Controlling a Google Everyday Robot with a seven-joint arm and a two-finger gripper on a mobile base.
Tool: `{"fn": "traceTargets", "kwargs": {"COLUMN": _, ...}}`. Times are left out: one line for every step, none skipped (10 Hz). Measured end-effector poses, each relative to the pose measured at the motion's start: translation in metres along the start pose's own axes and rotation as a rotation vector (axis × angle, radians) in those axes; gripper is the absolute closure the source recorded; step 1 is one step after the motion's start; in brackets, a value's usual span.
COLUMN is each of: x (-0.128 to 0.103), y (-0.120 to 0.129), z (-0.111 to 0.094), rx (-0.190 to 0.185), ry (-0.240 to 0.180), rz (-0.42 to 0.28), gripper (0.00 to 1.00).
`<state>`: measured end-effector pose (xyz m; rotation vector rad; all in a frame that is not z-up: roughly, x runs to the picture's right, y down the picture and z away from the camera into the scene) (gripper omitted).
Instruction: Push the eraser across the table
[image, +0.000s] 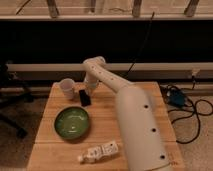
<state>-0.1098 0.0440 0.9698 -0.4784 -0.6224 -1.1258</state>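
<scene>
A small black eraser (85, 98) lies on the wooden table (102, 112) toward its far left part, between a white cup and the arm. My gripper (90, 90) hangs from the white arm at the far side of the table, right at the eraser's upper right edge, touching or nearly touching it. The arm's big white forearm (137, 125) covers the table's right half.
A white cup (67, 87) stands at the far left corner, just left of the eraser. A green bowl (73, 123) sits front left. A white bottle-like object (99, 152) lies near the front edge. Cables and a blue box (176, 97) lie on the floor at right.
</scene>
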Motion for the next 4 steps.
{"fn": "traceTargets", "kwargs": {"x": -0.0083, "y": -0.0058, "z": 0.0007, "rx": 0.002, "ry": 0.002, "rz": -0.017, "gripper": 0.92}}
{"fn": "traceTargets", "kwargs": {"x": -0.0134, "y": -0.0065, "z": 0.0017, "rx": 0.004, "ry": 0.006, "rz": -0.008, "gripper": 0.92}}
{"fn": "traceTargets", "kwargs": {"x": -0.0118, "y": -0.0055, "z": 0.0009, "rx": 0.006, "ry": 0.007, "rz": 0.0, "gripper": 0.92}}
{"fn": "traceTargets", "kwargs": {"x": -0.0069, "y": -0.0041, "z": -0.0001, "rx": 0.007, "ry": 0.009, "rz": -0.001, "gripper": 0.92}}
